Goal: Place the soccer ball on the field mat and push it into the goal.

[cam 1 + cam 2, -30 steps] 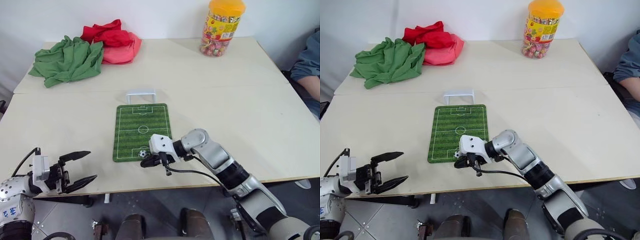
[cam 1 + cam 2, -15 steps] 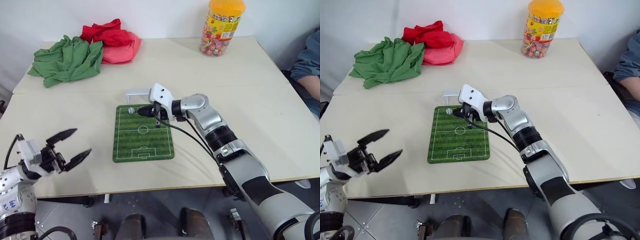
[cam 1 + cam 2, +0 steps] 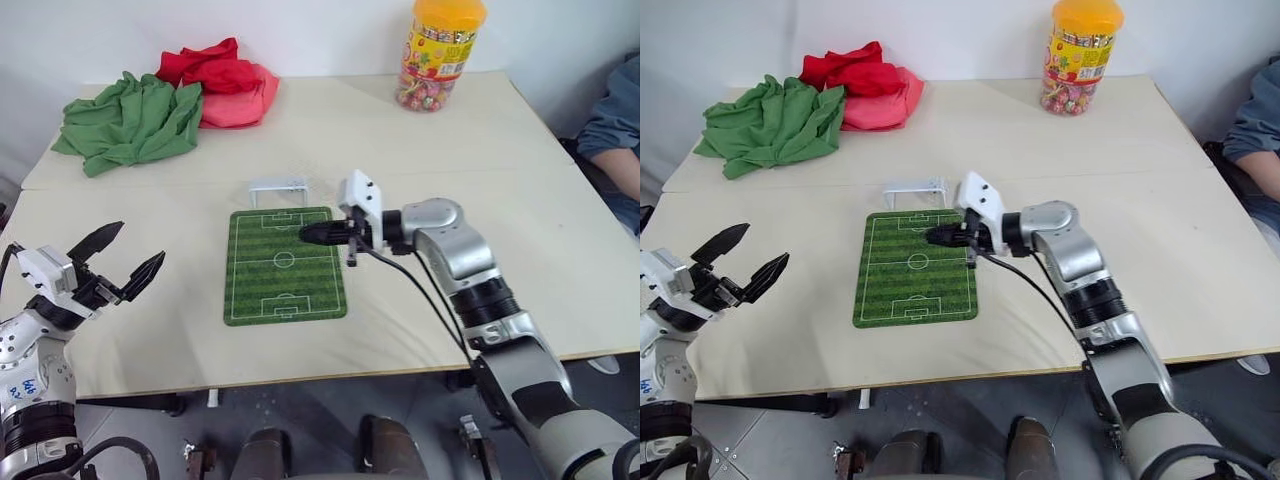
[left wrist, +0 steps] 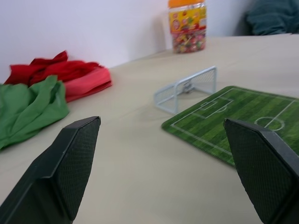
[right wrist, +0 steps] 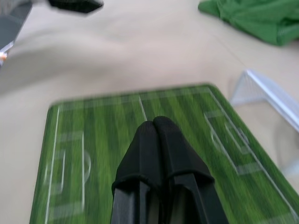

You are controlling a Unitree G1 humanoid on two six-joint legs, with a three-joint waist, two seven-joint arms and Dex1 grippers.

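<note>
The soccer ball (image 4: 188, 87) – a tiny pale speck, if I read it right – sits inside the goal (image 3: 279, 187) beyond the field mat (image 3: 285, 290). It looks light, hard and quick to roll, so nudge it gently from behind. The right claw (image 3: 310, 234) is pressed together over the mat – the left claw (image 3: 142, 240) is spread, empty.

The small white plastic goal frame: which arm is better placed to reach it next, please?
Probably right: the shut right gripper hangs over the striped green field mat's far end, near the goal; the open left gripper sits well off the mat.
</note>
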